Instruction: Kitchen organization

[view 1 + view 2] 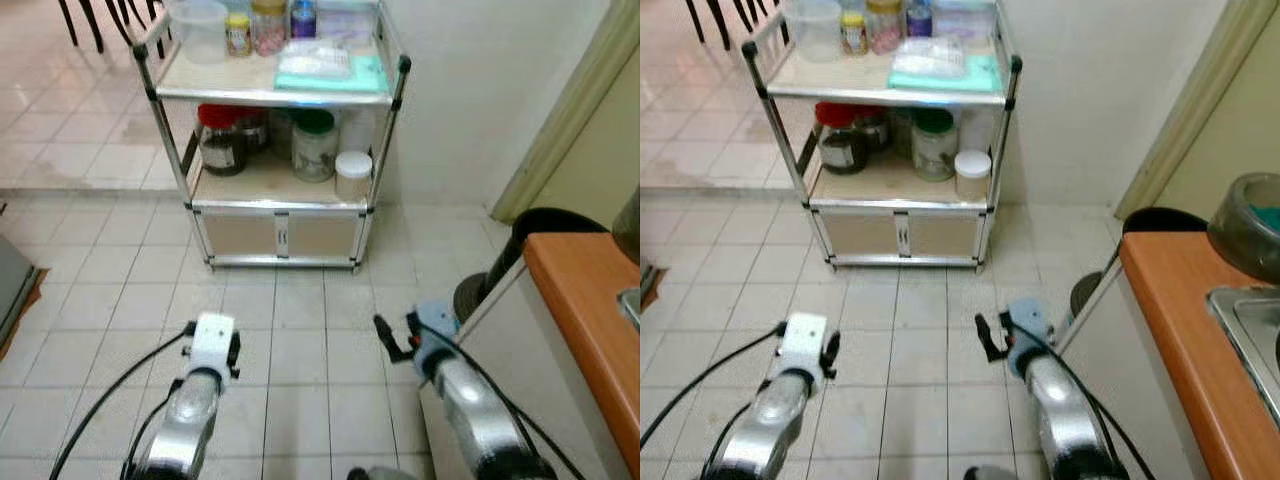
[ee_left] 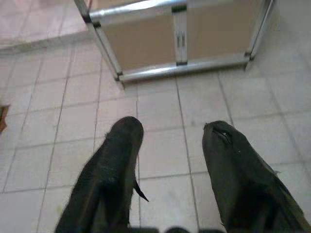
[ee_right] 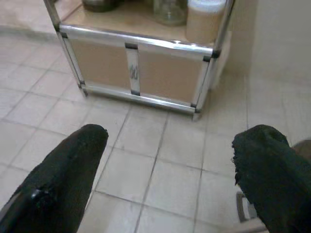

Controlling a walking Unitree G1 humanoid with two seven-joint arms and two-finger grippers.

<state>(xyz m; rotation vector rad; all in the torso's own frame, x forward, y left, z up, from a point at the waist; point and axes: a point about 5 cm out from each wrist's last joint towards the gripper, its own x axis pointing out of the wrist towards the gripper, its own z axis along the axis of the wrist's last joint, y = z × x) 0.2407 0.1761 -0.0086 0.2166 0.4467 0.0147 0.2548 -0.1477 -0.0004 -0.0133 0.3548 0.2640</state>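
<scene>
Both tools hang in front of the robot above the tiled floor (image 1: 300, 330), holding nothing: the left tool (image 2: 170, 165) has its two black fingers spread with bare tile between them, and the right tool (image 3: 167, 170) is spread wider still. Ahead, against a pale wall, stands a metal shelf cart (image 1: 395, 100), well apart from both tools. Its top shelf carries a clear plastic tub (image 1: 203, 28), several small jars and a teal packet (image 1: 330, 72). Its middle shelf holds a dark jar with a red lid (image 1: 222, 140), a glass jar with a green lid (image 1: 314, 145) and a white-lidded container (image 1: 352, 175). Below are two closed beige cabinet doors (image 3: 133, 73). To the robot's right is an orange surface (image 1: 590, 320), with a dark bin (image 1: 545, 225) on the floor beyond it. Judging from this, the robot is approaching the cart. To do this well, it should close in squarely, stop within reach, and keep its right arm clear of that surface's edge.
</scene>
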